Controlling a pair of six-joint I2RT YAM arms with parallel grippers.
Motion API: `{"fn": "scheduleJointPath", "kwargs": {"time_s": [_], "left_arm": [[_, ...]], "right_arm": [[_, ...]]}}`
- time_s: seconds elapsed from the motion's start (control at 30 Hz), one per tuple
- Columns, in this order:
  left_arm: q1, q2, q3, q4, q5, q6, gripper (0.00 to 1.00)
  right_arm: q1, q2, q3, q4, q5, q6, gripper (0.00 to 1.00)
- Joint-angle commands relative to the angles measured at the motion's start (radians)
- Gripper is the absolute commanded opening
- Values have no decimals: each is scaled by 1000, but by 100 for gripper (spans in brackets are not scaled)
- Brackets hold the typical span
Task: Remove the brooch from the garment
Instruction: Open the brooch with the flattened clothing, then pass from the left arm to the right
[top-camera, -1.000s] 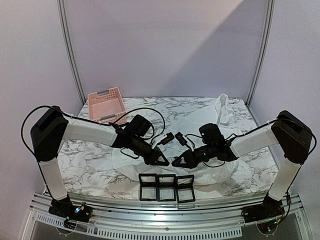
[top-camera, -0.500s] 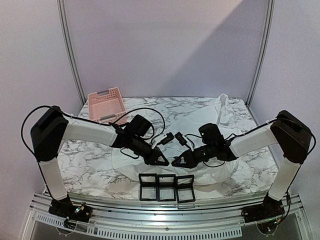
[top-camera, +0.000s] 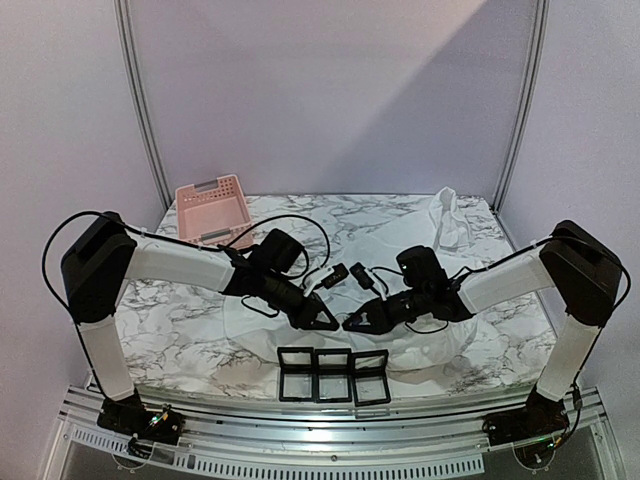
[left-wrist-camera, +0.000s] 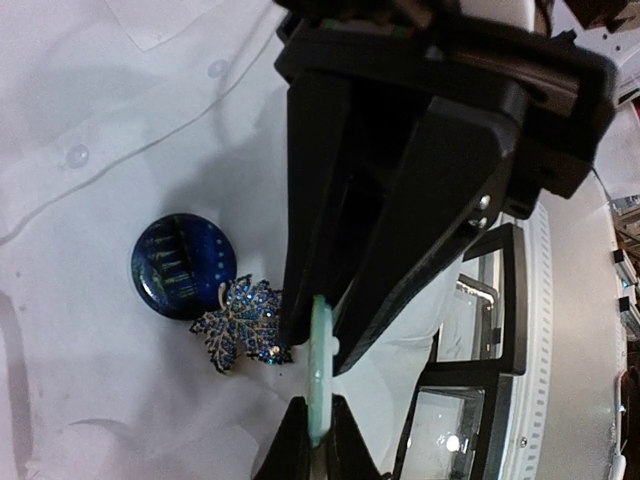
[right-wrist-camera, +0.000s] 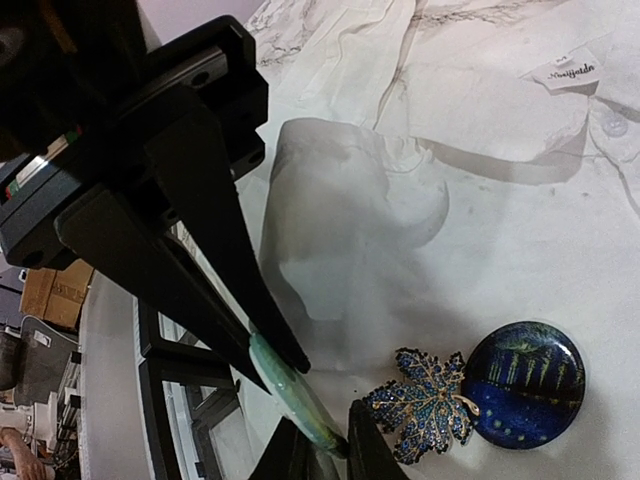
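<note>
- Both arms reach low toward the middle of the table. The left gripper (top-camera: 333, 324) and the right gripper (top-camera: 350, 324) meet tip to tip over the garment (left-wrist-camera: 120, 120).
- The left gripper is clenched on the green brooch (left-wrist-camera: 319, 370), which shows only its edge.
- The right gripper's tips flank the same brooch; I cannot tell if they press it.
- A blue leaf brooch (left-wrist-camera: 243, 338) lies just beside it.

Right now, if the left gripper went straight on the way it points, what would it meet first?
The right gripper, facing it tip to tip. The left gripper is shut on a pale green disc whose far edge sits between the right gripper's tips, so hardly any free way seems left.
</note>
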Motion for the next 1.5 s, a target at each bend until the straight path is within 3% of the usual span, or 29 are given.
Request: {"fn": "scheduleJointPath", "kwargs": {"time_s": [0.0, 0.4, 0.87, 1.17, 1.47], "left_arm": [[-33, -45, 16, 87, 86, -7, 0], [0, -10, 50, 35, -1, -26, 0], [38, -2, 68, 7, -28, -33, 0], [38, -5, 69, -1, -25, -23, 0], [38, -11, 67, 5, -10, -24, 0]], "right_arm": [[3, 23, 26, 59, 68, 11, 14], [3, -43, -33, 112, 7, -2, 27], [2, -255, -74, 17, 50, -62, 59], [-56, -268, -139, 118, 15, -10, 63], [-57, -215, -137, 126, 20, -5, 50]]}}
